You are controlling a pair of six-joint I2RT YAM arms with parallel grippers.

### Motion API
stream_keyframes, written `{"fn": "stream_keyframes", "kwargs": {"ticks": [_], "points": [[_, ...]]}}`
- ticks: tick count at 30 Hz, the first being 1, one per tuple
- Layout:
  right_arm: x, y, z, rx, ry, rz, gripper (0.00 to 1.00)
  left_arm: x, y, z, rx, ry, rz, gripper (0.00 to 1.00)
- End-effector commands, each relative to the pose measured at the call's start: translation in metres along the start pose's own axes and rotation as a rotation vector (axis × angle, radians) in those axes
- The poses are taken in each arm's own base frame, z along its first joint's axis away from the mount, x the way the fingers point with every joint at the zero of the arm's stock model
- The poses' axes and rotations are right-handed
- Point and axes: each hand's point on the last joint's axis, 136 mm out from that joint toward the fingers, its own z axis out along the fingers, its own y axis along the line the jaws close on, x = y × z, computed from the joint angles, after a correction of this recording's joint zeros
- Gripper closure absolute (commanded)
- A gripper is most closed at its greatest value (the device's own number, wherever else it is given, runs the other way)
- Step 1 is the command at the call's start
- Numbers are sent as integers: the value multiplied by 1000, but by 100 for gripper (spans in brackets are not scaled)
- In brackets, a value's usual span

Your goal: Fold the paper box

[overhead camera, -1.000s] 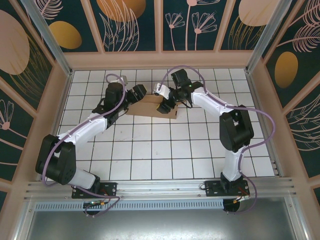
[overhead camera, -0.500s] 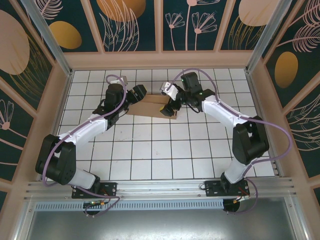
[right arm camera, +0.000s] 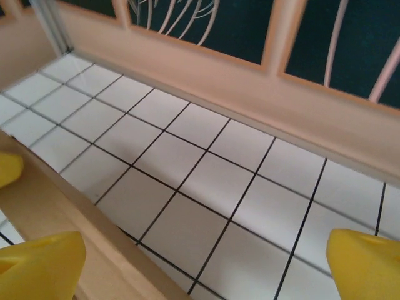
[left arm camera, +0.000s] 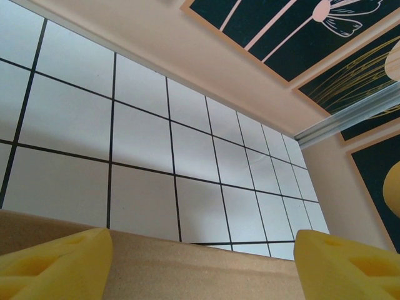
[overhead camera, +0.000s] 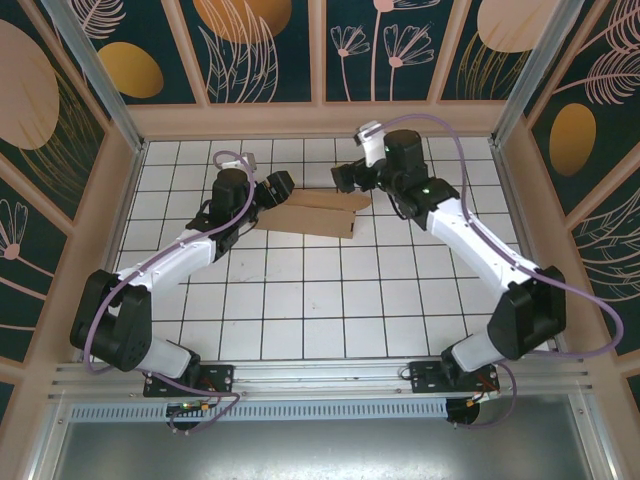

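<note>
The paper box [overhead camera: 318, 216] is a brown cardboard shape lying on the white tiled floor, towards the back middle. My left gripper [overhead camera: 277, 187] is at its left end. In the left wrist view the cardboard [left arm camera: 187, 278] spans the whole gap between the yellow fingertips [left arm camera: 56, 262], touching both, so the left gripper [left arm camera: 200, 265] is shut on it. My right gripper [overhead camera: 343, 178] hovers just beyond the box's far right corner, apart from it. In the right wrist view it [right arm camera: 203, 262] stands wide open over bare tiles, with the box edge [right arm camera: 62, 215] at lower left.
A low beige back wall [overhead camera: 320, 120] with dark painted panels runs close behind the box, and side walls close in left and right. An aluminium rail [overhead camera: 320, 378] crosses the near edge by the arm bases. Open tiles [overhead camera: 320, 300] lie in front of the box.
My right gripper has opened wide, let go of the box's right part and drawn back up and to the right. The left gripper and the box have stayed put.
</note>
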Motion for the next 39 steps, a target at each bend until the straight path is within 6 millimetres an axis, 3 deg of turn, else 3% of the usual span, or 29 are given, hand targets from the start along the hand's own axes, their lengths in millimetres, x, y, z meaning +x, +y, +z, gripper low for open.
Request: {"fn": "stream_keyframes", "kwargs": {"ticks": [1, 3, 6, 8, 13, 15, 18, 31, 39], "points": [[0, -25, -27, -69, -50, 455, 1, 37, 43, 0, -139, 111, -3, 23], [7, -22, -37, -235, -39, 613, 1, 37, 43, 0, -142, 107, 2, 23], [19, -18, -45, -189, -65, 693, 1, 36, 44, 1, -147, 107, 6, 23], [36, -18, -41, -167, 6, 779, 1, 36, 44, 2, -147, 108, 2, 23], [62, 3, -33, -211, 127, 917, 23, 36, 44, 6, -156, 117, 6, 23], [67, 10, -29, -209, 155, 930, 31, 36, 45, 7, -158, 119, 7, 23], [72, 14, -23, -214, 175, 937, 35, 37, 46, 7, -162, 121, 7, 23], [115, 24, 22, -203, 273, 967, 44, 37, 45, 5, -163, 124, 3, 23], [135, 20, 41, -95, 333, 895, 46, 39, 44, 5, -151, 135, -2, 24]]}}
